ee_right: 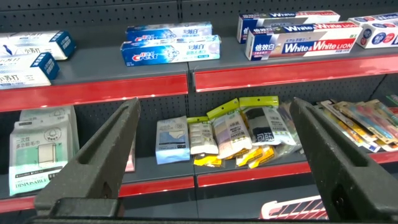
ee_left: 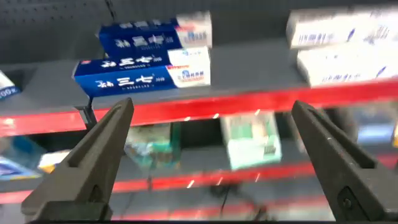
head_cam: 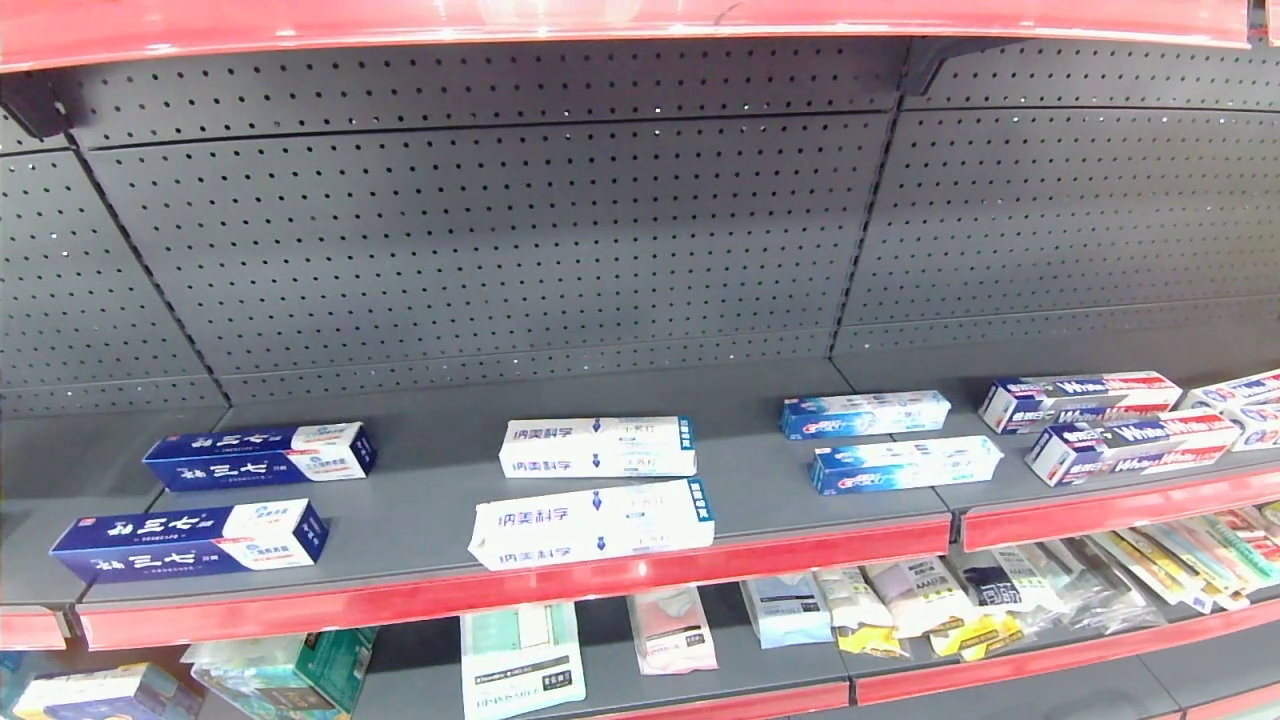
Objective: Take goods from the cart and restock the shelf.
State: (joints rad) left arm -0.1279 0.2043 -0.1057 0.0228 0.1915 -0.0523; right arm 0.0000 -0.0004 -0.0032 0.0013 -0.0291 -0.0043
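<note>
We are facing the shelf (head_cam: 420, 500), where goods are lying only in pairs, with grey board showing behind and between them, so we are judging the restocking as begun but far from finished. The lower shelf (head_cam: 790, 670) beneath is carrying packets (head_cam: 900, 600) along its front edge. The left gripper (ee_left: 211, 106) is hanging before the shelf's left end with its fingers spread wide and nothing between them. The right gripper (ee_right: 215, 102) is hanging before the right end, likewise spread and empty. No item is travelling now, and we are reckoning that the next step is a reach to the cart. That may be the red-and-white frame (ee_right: 292, 208) under the right gripper, though we are not managing to tell. Two white boxes (head_cam: 592, 523) are lying mid-shelf, one at the front edge and one behind it. Two dark blue boxes (head_cam: 190, 542) are lying the same way at the left end. Red-and-white boxes (head_cam: 1130, 446) are sitting on the neighbouring board to the right. Two light blue boxes (head_cam: 905, 465) are lying near the first board's right end.
</note>
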